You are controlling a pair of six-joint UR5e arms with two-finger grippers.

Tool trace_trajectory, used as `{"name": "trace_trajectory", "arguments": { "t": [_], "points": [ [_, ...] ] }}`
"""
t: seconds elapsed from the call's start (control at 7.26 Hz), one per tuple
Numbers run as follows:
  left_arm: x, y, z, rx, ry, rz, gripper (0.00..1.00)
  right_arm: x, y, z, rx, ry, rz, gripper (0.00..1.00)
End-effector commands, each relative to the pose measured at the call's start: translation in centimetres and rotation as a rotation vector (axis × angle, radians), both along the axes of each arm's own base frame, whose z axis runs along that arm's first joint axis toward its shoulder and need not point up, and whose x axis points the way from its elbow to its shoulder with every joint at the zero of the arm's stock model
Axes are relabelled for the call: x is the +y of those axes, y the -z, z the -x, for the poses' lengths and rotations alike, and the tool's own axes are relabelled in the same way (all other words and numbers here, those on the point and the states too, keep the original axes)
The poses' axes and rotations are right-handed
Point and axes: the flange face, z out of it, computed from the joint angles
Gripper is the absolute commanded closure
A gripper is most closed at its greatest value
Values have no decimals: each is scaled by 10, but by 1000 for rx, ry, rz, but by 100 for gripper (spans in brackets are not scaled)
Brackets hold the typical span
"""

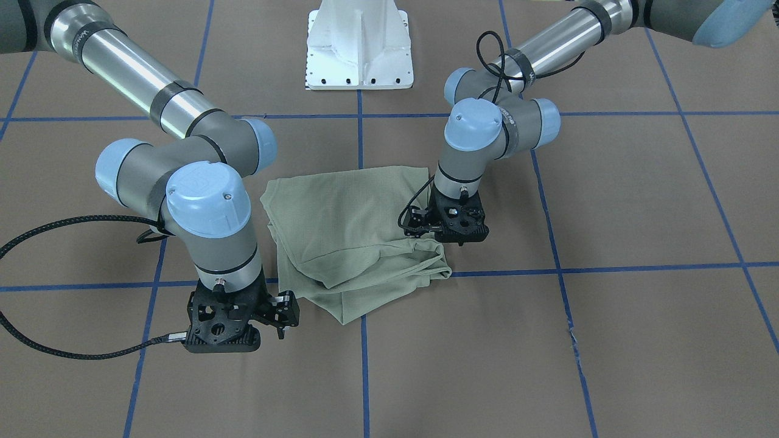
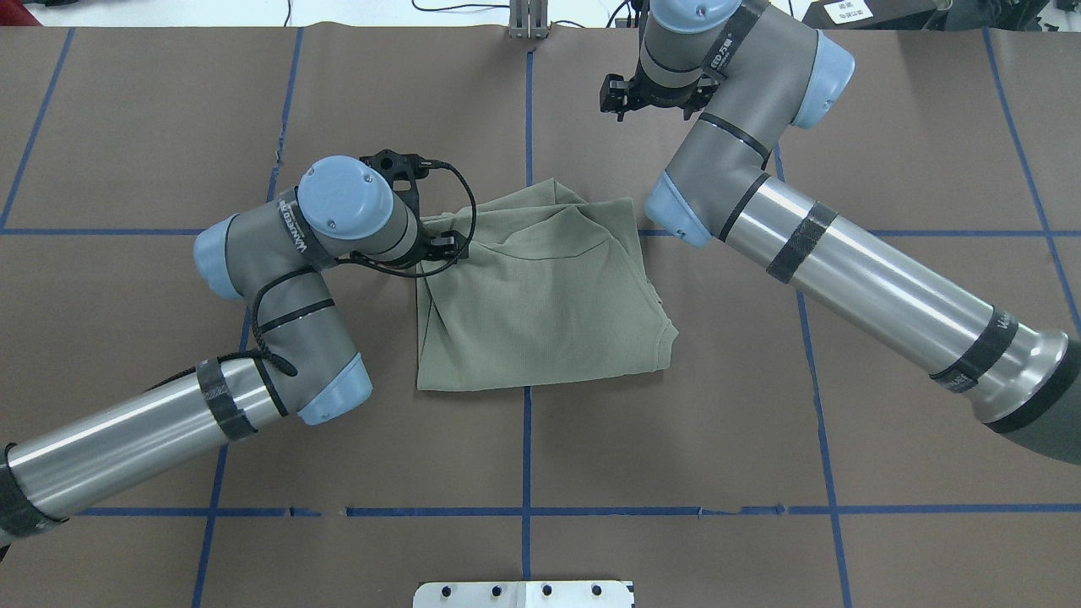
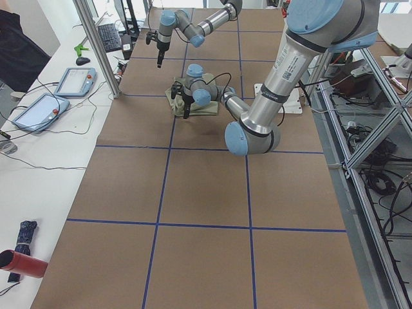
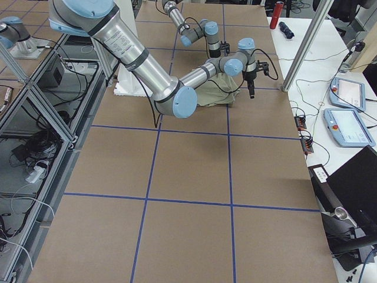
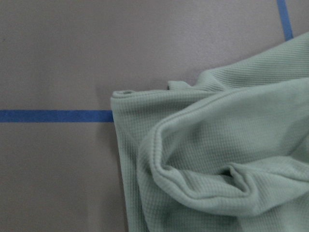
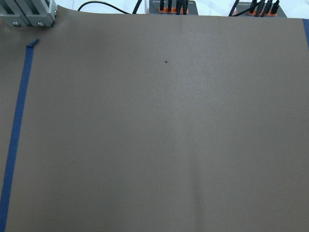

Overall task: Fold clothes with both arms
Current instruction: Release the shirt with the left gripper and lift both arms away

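Observation:
The clothes are one sage-green knit shirt (image 2: 540, 295), folded into a rough rectangle at the table's middle (image 1: 347, 231). Its far-left corner is rumpled into soft ridges (image 5: 217, 159). My left gripper (image 1: 453, 234) hangs just over that corner (image 2: 426, 224). The left wrist view shows the cloth lying slack on the table, with no fingers in frame. My right gripper (image 1: 225, 340) points down over bare table beyond the shirt's far right corner (image 2: 646, 93), apart from the cloth. Both grippers are open.
Blue tape lines (image 2: 527, 439) cross the brown table cover. The white pedestal base (image 1: 359, 48) stands at the robot's edge. Teach pendants (image 3: 74, 80) and cables lie on the side bench, behind a metal post (image 3: 96, 45). Bare table surrounds the shirt.

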Motion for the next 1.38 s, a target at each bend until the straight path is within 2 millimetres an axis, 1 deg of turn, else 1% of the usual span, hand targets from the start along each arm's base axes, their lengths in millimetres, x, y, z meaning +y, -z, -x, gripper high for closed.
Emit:
{"name": "trace_trajectory", "arguments": {
  "t": [0.0,0.14,0.28,0.41,0.55,0.69,0.83,0.96,1.1,1.24],
  "points": [
    [-81,-14,22,-67,65,12,0,0,-3,-1,1,-1,1,0],
    [-104,-37,38,-94,70,-5,0,0,-3,-1,1,-1,1,0],
    [-117,-45,51,-109,75,-15,0,1,-5,0,3,0,4,0],
    [-120,-38,55,-98,75,-24,0,0,-9,-2,6,0,8,0],
    [-118,-24,55,-79,71,-36,0,1,-12,-2,9,4,12,0],
    [-111,-13,55,-43,33,-19,0,2,-16,-1,10,15,17,0],
    [-104,-2,59,-13,12,-24,0,3,-16,-1,-1,32,29,0],
    [-98,0,66,-3,11,-35,0,-3,-18,-14,-28,56,58,0],
    [-75,-3,88,19,-14,-78,0,-11,-36,-42,-47,118,65,0],
    [-48,-5,119,30,-89,-110,0,-12,-67,-85,-46,173,42,0]
  ]
}}
